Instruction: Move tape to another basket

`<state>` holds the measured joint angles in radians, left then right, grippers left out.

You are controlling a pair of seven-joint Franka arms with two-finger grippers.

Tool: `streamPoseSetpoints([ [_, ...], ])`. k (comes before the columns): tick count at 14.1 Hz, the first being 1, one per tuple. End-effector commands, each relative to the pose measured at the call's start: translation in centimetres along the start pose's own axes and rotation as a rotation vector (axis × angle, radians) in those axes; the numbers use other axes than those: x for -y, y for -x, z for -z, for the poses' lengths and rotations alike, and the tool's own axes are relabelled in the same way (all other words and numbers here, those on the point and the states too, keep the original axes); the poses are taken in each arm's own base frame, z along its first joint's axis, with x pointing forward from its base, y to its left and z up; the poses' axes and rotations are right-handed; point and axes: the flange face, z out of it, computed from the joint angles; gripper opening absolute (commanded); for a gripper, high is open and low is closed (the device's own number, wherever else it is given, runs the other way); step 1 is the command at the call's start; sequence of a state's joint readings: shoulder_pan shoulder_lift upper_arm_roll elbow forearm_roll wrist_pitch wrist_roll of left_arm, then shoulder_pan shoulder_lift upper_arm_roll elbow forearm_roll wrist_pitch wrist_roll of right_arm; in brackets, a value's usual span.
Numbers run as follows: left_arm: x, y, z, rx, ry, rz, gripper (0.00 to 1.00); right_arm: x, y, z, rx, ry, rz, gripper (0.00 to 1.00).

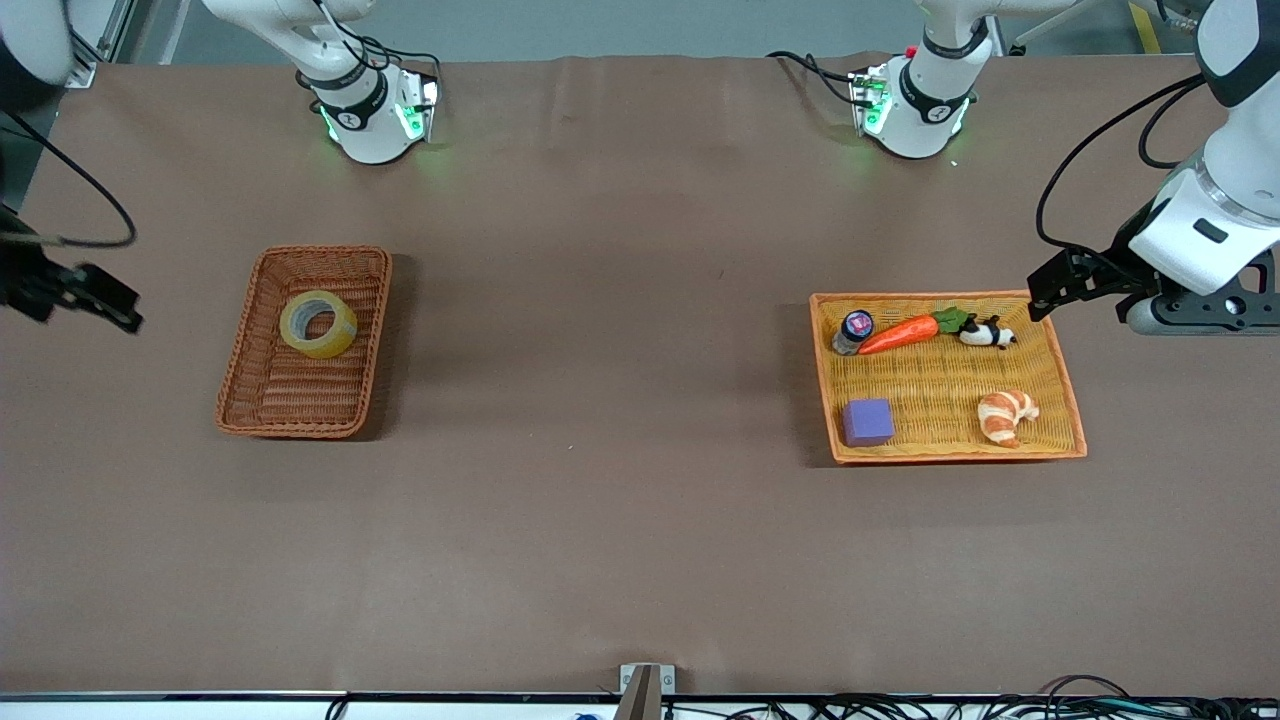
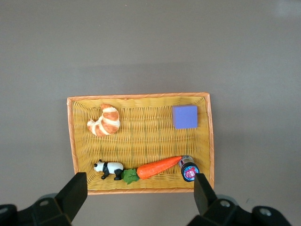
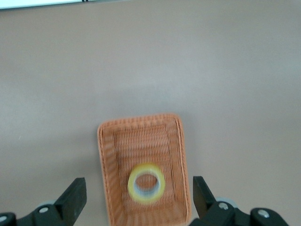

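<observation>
The tape (image 1: 318, 348), a yellowish ring, lies flat in the reddish-brown woven basket (image 1: 300, 400) toward the right arm's end of the table. In the right wrist view the tape (image 3: 132, 186) sits in the basket (image 3: 141, 141) between the spread fingers. My right gripper (image 1: 85, 298) (image 3: 138, 194) is open and empty, up in the air over the bare table beside the basket. My left gripper (image 1: 1052, 288) (image 2: 138, 189) is open and empty, up in the air at the edge of the orange-yellow tray (image 1: 940, 400).
The flat orange-yellow tray (image 2: 141, 136), toward the left arm's end, holds a carrot (image 1: 900, 333), a small bottle (image 1: 855, 330), a toy panda (image 1: 985, 333), a croissant (image 1: 1005, 415) and a purple cube (image 1: 867, 421). The brown table between basket and tray is bare.
</observation>
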<state>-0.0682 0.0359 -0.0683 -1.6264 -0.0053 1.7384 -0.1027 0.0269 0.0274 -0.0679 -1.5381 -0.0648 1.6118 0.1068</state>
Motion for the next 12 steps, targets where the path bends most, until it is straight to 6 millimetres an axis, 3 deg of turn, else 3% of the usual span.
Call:
streamPoseSetpoints([
  [1,0.3,0.5,0.4,0.002,-0.002,-0.003,1.0,0.3,0.6,1.8,0.032,0.0,-0.021,1.0],
  [3,0.3,0.5,0.4,0.002,-0.002,-0.003,1.0,-0.8,0.6,1.3,0.051,-0.005,0.007,1.0],
  [12,0.3,0.4,0.6,-0.002,-0.002,-0.002,1.0,0.3,-0.1,1.3,0.004,-0.04,0.047,1.0],
])
